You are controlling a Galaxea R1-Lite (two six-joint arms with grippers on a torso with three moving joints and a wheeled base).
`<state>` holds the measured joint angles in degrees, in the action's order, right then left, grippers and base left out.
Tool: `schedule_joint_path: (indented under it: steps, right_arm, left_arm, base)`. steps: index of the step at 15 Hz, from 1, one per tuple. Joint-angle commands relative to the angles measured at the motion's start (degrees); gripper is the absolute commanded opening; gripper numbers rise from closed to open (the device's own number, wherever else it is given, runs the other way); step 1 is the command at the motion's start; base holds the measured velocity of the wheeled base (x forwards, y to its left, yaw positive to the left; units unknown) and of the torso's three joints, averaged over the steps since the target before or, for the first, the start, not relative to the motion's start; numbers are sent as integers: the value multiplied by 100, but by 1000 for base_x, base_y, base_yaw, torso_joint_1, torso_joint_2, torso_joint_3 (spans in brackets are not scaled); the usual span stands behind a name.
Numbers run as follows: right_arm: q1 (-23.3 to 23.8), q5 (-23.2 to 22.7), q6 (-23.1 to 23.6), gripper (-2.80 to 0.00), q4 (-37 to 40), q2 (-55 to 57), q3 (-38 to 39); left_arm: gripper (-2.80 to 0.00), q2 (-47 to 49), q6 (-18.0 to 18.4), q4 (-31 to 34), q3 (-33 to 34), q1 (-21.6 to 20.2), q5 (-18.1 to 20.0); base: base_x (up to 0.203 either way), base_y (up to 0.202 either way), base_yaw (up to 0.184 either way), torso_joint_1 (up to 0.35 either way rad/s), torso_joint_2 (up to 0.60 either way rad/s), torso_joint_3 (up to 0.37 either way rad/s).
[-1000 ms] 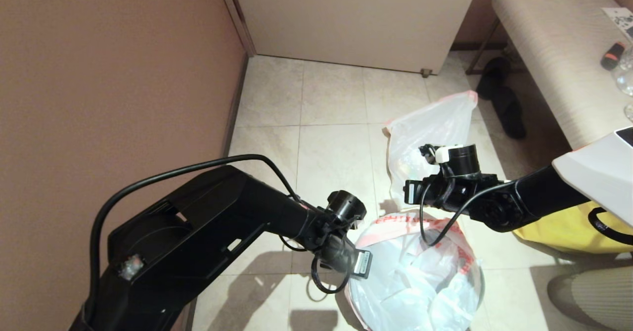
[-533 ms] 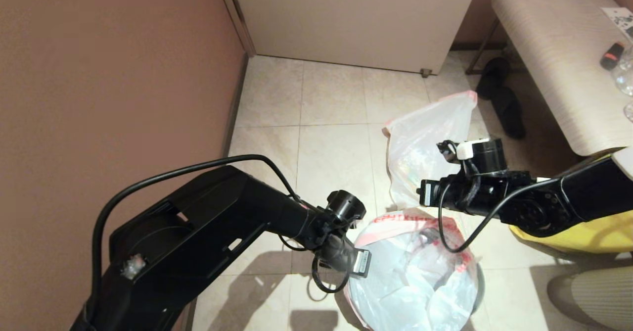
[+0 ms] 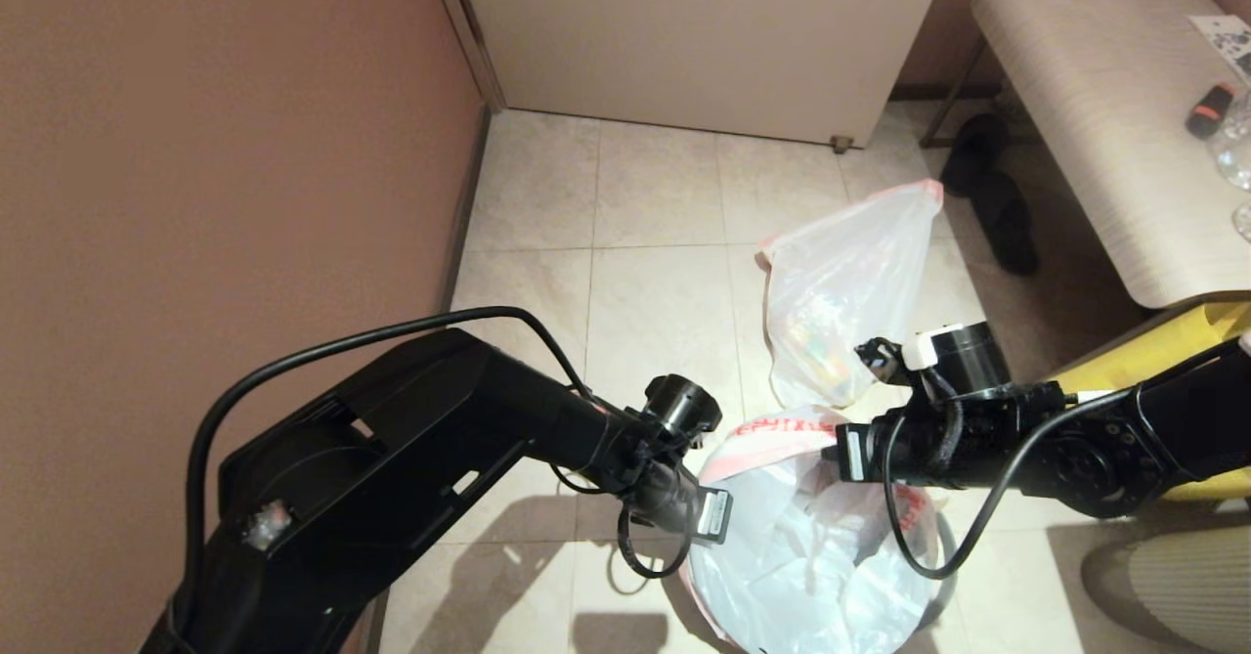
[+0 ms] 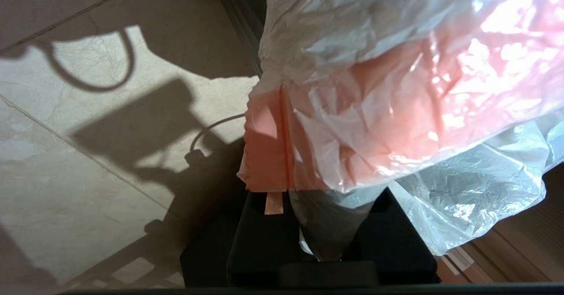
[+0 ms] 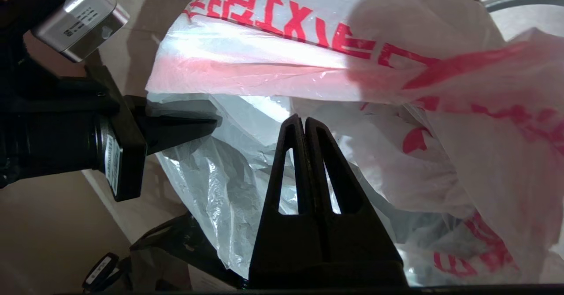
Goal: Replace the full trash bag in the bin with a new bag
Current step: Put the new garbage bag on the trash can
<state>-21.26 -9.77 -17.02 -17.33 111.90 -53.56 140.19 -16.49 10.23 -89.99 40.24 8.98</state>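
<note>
The new bag (image 3: 811,556), white with bold red characters, billows out of the bin, of which only the grey hoop (image 3: 946,561) shows at the right. My left gripper (image 3: 711,522) is at the bag's left edge, shut on a fold of its pink rim (image 4: 326,224). My right gripper (image 3: 833,457) hangs over the bag's mouth; its fingers (image 5: 304,127) are pressed together with nothing between them, in front of loose white plastic. The left gripper (image 5: 194,121) also shows there, pinching the bag. The full trash bag (image 3: 845,302) stands on the floor behind the bin.
A brown wall (image 3: 195,165) closes the left side and a pale door (image 3: 704,38) the back. A bench (image 3: 1095,107) with small items stands at the right, with black slippers (image 3: 997,204) under it. A yellow bag (image 3: 1139,366) lies beneath my right arm.
My right arm has swung down and nearer, bringing its shut gripper from in front of the full bag to the new bag's mouth. The left gripper has held its grip in place.
</note>
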Motion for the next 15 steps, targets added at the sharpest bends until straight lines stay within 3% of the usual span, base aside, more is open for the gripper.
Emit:
schedule_joint_path:
  steps: [1, 3, 6, 15]
  right_arm:
    - [105, -169, 84, -280, -27, 170, -56]
    - [327, -434, 458, -280, -140, 400, -219]
    - [298, -478, 580, -280, -134, 382, -209]
    - [311, -429, 560, -280, -510, 743, -990]
  left_arm:
    - [-280, -9, -21, 5, -1, -8, 7]
    - [-280, -35, -30, 5, -10, -69, 68]
    - [-280, -70, -30, 5, -1, -87, 130]
    - [-280, -97, -48, 5, -1, -95, 139]
  base:
    - [0, 0, 0, 0, 0, 0]
    - [0, 0, 0, 0, 0, 0]
    - [0, 0, 0, 0, 0, 0]
    - [0, 0, 0, 0, 0, 0]
